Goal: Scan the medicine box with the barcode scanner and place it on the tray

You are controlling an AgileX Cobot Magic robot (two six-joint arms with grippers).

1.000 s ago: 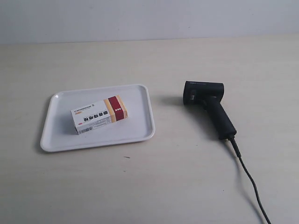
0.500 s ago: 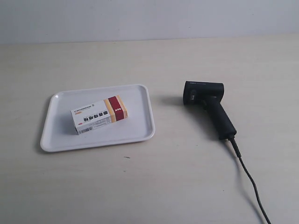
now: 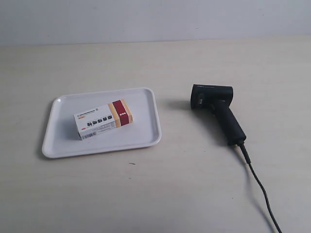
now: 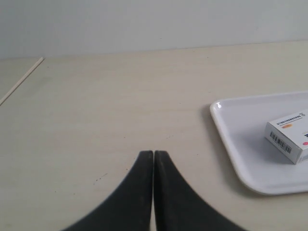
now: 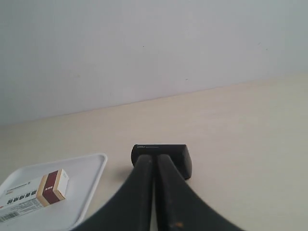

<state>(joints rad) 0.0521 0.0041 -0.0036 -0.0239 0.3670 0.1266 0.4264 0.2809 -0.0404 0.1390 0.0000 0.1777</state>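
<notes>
The medicine box [image 3: 103, 119] lay flat inside the tray [image 3: 146, 141], near its middle, well apart from the barcode scanner [image 3: 216, 109] lying on its side on the surface [image 3: 194, 194]. You had the left pincer [image 4: 153, 156] pressed together, holding nothing, off the tray's corner; the right pincer [image 5: 155, 161] was also pressed together and empty, pointed at the scanner head. The box looked like light, thin cardboard that crushes easily, so you'd grip across its long sides, gently. The scanner looked rigid and heavier; take the handle, and mind the cable [image 3: 260, 187]. The box print showed a barcode and black characters, too small to read.
</notes>
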